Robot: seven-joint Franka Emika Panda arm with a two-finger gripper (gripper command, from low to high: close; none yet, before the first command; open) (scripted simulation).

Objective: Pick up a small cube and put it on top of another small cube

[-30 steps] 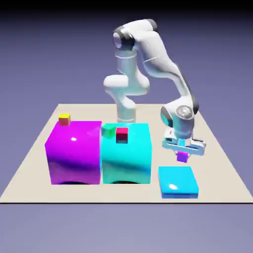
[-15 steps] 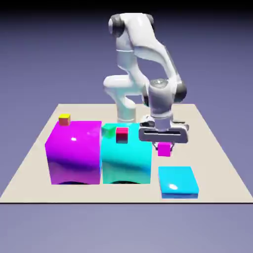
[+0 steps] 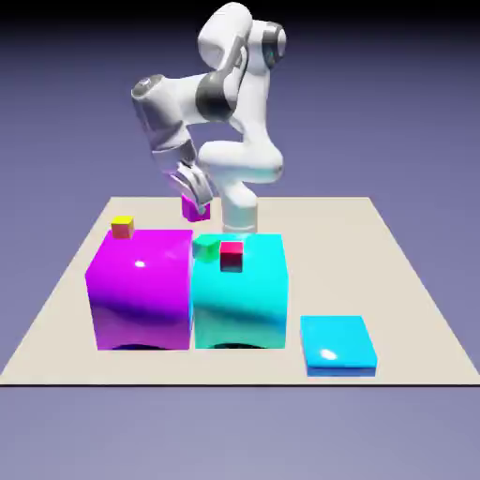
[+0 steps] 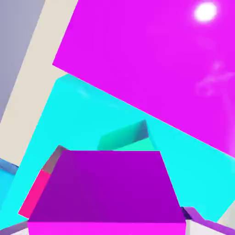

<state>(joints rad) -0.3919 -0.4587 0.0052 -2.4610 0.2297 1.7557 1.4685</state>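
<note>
Small cube point(image 3: 195, 208) hangs gripped above beige table point(image 3: 394, 272), blue-violet backdrop behind.

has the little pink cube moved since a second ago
Yes. The small cube, held in the gripper, has gone from above the flat cyan block up and toward the exterior view's left, now beyond the big magenta cube.

A huge magenta cube point(image 3: 139, 289) touches a big cyan cube point(image 3: 239, 291); a flat cyan block point(image 3: 338, 345) lies near the table's point(image 3: 403, 281) front edge.
</note>
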